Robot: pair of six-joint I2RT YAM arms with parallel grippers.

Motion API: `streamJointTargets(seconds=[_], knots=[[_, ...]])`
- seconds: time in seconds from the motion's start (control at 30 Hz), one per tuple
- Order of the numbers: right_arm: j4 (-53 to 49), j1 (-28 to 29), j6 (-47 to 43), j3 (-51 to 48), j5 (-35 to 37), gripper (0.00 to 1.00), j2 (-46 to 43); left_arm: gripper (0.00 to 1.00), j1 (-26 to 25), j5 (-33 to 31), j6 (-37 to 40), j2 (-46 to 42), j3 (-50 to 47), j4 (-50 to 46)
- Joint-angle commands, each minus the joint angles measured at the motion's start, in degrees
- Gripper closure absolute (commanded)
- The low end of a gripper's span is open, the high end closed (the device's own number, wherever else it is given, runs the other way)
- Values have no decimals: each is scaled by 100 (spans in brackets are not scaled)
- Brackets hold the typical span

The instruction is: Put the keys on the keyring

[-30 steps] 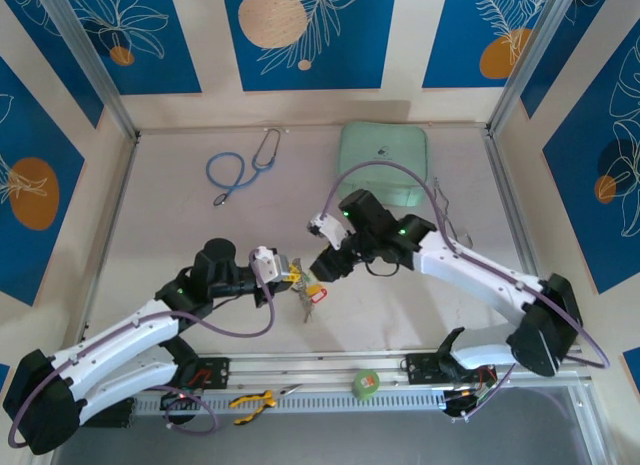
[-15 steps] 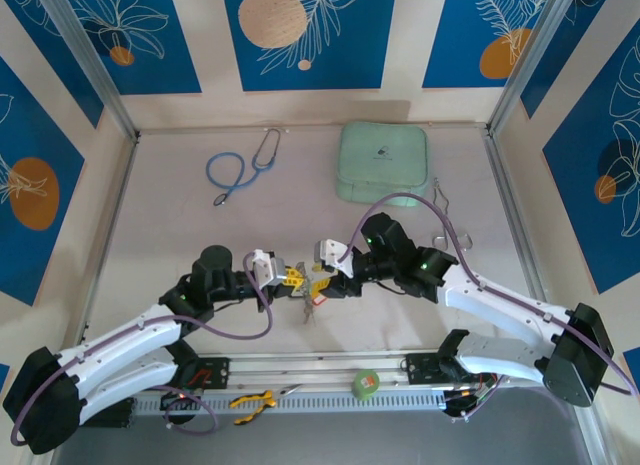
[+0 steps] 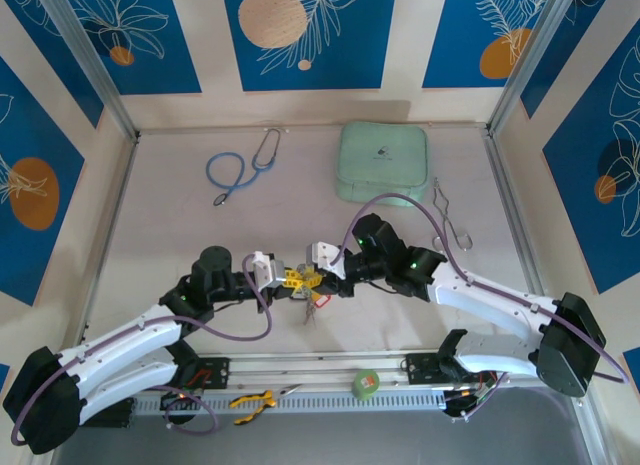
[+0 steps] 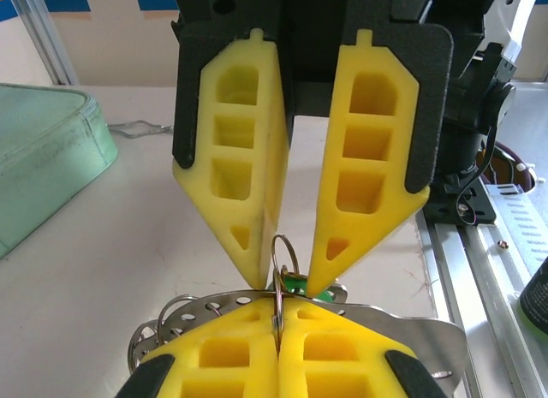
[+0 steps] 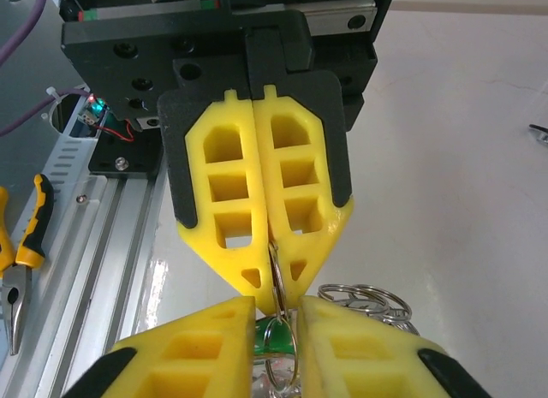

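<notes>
Tip to tip over the near middle of the table (image 3: 180, 235), the two arms nose in from either side. The left tool (image 5: 267, 282) is clamped right down, its yellow fingers pressed flat together on a small ring (image 4: 276, 270) seen edge-on. The ring's free end pokes up between the fingertips of the right tool (image 4: 285, 282). Those fingers stand a narrow gap apart, one on either side of the wire. Whether they are actually pinching it cannot be told from these angles.

A green tag (image 4: 295, 284) sits just behind the ring. The keyring (image 4: 201, 308), a silvery band, curves round just behind the left tool's fingertips, with more little rings (image 5: 364, 297) bunched beside it. From above, the keys (image 3: 309, 307) show as a cluster just on the near side of the meeting tools, a red tag (image 3: 320, 298) among them. Far back on the table, well apart from all this, lie a blue stethoscope (image 3: 235, 172) and a pale green pouch (image 3: 384, 162).
</notes>
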Motion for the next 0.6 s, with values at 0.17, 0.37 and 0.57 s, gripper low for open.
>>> streamJointTargets(seconds=[0.17,0.37,0.57], knots=[[89,57,-84,145,-257,99,155,100,-57,353,43,-19,-28,474],[-317,55,-317,293,-159,100,138,80,-55,-73,153,-91,113,-76],[-1090,26,-580,657,-3,100,239,74,-57,-450,572,-119,453,-1096]])
